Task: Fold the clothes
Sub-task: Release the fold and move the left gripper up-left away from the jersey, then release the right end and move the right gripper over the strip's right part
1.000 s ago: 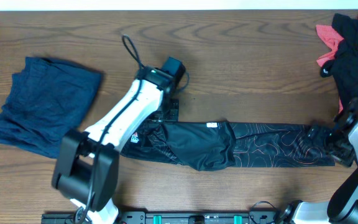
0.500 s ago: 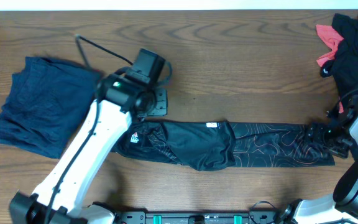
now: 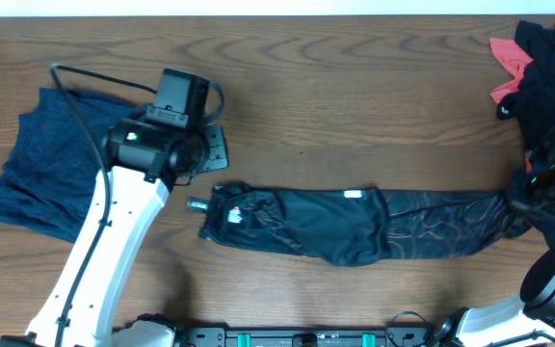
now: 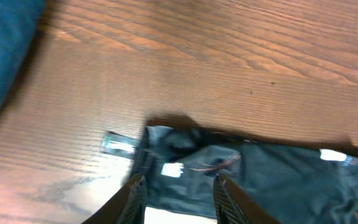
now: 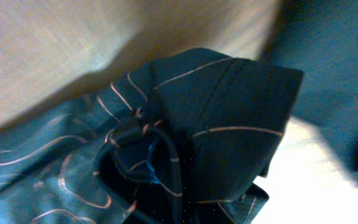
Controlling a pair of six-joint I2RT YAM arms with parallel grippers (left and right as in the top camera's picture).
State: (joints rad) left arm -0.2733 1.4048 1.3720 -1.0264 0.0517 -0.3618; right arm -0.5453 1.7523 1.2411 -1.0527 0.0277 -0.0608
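Currently the black jersey [image 3: 335,224] lies as a long band across the table [image 3: 355,116], its bunched right end pinched by the right gripper [image 3: 530,198], while the left gripper [image 4: 178,198] hovers spread and empty above its left end. With that end loose, a tug could drag it crooked.

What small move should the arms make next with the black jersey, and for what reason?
Probably use the right tool to fold leftward the right end of the long black jersey with thin orange contour lines. The right tool grips its bunched right end.
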